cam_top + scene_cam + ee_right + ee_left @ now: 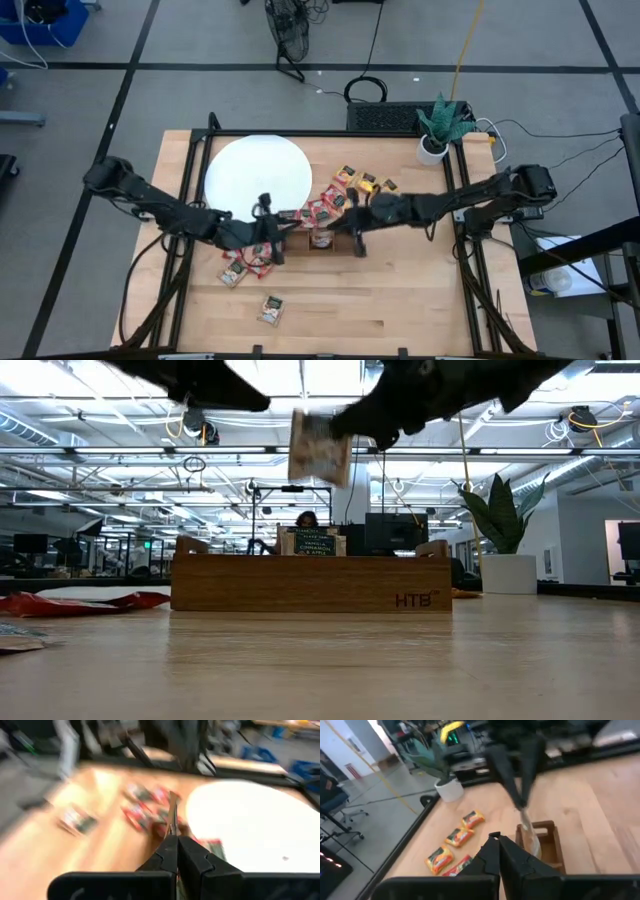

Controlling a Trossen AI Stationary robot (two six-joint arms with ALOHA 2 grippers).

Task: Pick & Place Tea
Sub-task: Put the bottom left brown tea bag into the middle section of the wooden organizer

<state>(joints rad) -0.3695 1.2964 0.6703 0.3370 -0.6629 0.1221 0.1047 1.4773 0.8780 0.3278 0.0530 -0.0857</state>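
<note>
My right gripper is shut on a pale tea sachet above the brown wooden tray, which stands at the table's middle. In the left wrist view the same sachet hangs edge-on over the tray. My left gripper is shut on nothing and hovers just left of the tray. Orange-yellow sachets lie flat beyond the tray, red ones beside the white disc. More red ones and a pale one lie nearer. My right gripper pinches the sachet between its two fingers by its upper edge, coming mostly from the side and pointing slightly down. The sachet is lifted clear and hangs below the fingers, slightly tilted, over the tray. In its own wrist view the sachet shows edge-on.
A potted plant stands at the table's far right corner. Black frame rails run along the table's left and right sides. Bare wood lies along the near edge. A person sits in the room behind the tray.
</note>
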